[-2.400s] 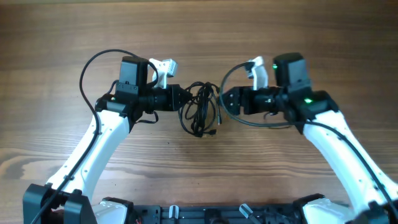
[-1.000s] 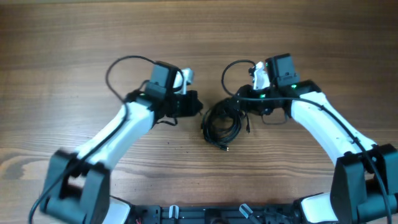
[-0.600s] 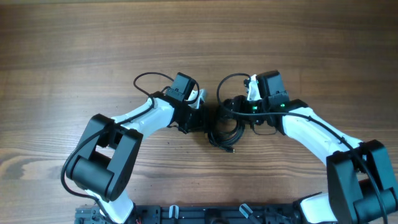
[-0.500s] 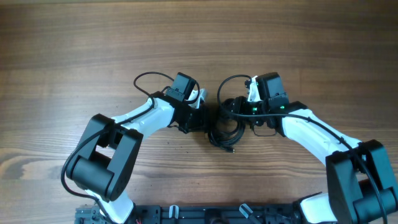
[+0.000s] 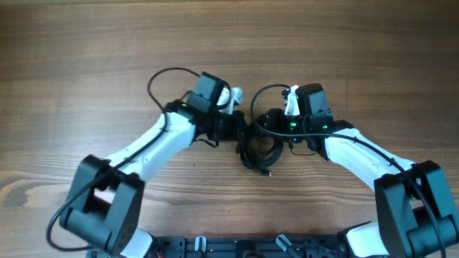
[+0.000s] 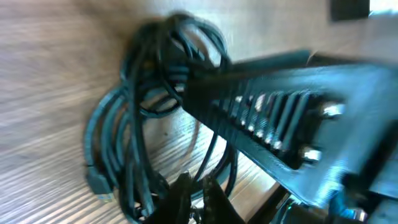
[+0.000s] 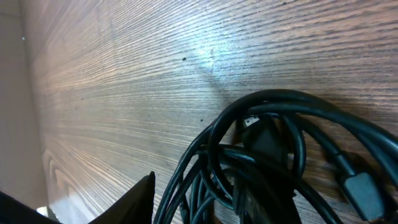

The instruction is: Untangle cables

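Note:
The cables [image 5: 259, 152] are a tangled black bundle on the wooden table, midway between the two arms, with a plug end [image 5: 267, 172] poking out at the front. My right gripper [image 5: 259, 123] sits on the bundle's upper right. In the right wrist view the cables [image 7: 273, 143] fill the gap between the right gripper [image 7: 208, 193] fingers. My left gripper [image 5: 237, 129] is at the bundle's upper left edge. In the left wrist view the left gripper [image 6: 196, 186] has its tips almost together, just in front of the cables [image 6: 143, 118].
The right arm's ribbed black finger [image 6: 280, 124] crosses the left wrist view very close to my left fingertips. Thick arm wires loop above each wrist [image 5: 168, 75] [image 5: 269, 93]. The arm bases stand along the table's front edge [image 5: 229, 247].
The left arm swung in from the left, so its gripper now sits against the bundle. The right gripper and the bundle have stayed about where they were over the last half second.

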`<state>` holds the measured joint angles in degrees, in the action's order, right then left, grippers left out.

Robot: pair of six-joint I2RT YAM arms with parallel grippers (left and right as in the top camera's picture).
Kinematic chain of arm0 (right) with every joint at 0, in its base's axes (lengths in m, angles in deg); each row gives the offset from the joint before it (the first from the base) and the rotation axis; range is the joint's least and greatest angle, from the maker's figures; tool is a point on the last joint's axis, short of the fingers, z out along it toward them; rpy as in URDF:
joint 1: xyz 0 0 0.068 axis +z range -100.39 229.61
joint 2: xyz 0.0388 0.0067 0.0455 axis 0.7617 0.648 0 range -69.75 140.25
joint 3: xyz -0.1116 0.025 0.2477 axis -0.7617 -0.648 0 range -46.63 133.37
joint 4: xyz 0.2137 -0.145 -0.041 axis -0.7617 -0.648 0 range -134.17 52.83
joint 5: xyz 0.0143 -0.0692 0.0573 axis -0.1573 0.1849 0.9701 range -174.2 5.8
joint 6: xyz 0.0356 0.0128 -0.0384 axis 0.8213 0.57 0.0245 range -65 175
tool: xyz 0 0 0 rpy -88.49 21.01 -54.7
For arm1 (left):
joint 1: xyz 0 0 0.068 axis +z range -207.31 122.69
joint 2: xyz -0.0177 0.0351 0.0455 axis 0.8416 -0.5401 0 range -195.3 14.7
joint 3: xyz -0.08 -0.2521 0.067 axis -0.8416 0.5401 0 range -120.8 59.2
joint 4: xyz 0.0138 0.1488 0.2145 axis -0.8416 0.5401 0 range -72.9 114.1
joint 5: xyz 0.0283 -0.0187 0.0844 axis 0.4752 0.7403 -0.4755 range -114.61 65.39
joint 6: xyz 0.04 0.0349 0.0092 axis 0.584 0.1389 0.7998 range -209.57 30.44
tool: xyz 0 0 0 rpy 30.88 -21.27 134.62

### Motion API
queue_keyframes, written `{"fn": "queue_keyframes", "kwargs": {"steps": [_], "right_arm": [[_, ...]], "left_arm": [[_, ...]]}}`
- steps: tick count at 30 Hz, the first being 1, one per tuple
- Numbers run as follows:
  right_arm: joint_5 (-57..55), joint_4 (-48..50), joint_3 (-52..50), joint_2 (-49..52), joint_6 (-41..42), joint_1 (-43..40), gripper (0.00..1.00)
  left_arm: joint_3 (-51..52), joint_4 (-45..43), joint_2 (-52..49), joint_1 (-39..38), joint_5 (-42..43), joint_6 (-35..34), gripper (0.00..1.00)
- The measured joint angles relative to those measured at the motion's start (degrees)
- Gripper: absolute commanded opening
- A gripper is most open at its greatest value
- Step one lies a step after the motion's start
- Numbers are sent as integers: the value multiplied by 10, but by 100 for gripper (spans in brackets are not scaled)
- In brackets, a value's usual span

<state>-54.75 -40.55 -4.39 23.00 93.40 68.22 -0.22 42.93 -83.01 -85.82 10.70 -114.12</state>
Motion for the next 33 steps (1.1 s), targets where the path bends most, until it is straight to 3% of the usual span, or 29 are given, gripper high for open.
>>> {"fn": "queue_keyframes", "kwargs": {"steps": [3, 8, 14, 18, 23, 27, 33], "right_arm": [[-2, 1, 0, 15, 2, 0, 42], [21, 23, 8, 68, 32, 0, 32], [26, 47, 9, 83, 59, 1, 30], [21, 43, 9, 83, 75, 1, 20], [18, 43, 9, 83, 79, 1, 15], [18, 48, 9, 83, 83, 3, 29], [18, 51, 9, 83, 83, 5, 24]], "left_arm": [[0, -1, -55, -30, 5, 0, 4], [-6, 8, -116, -40, 21, 2, 4], [-16, 32, -123, -41, -8, 4, 4], [-20, 40, -123, -45, -26, -11, 4], [-22, 42, -123, -46, -41, -25, 4], [-25, 52, -122, -45, -61, -47, 4], [-25, 49, -122, -44, -69, -62, 4]]}}
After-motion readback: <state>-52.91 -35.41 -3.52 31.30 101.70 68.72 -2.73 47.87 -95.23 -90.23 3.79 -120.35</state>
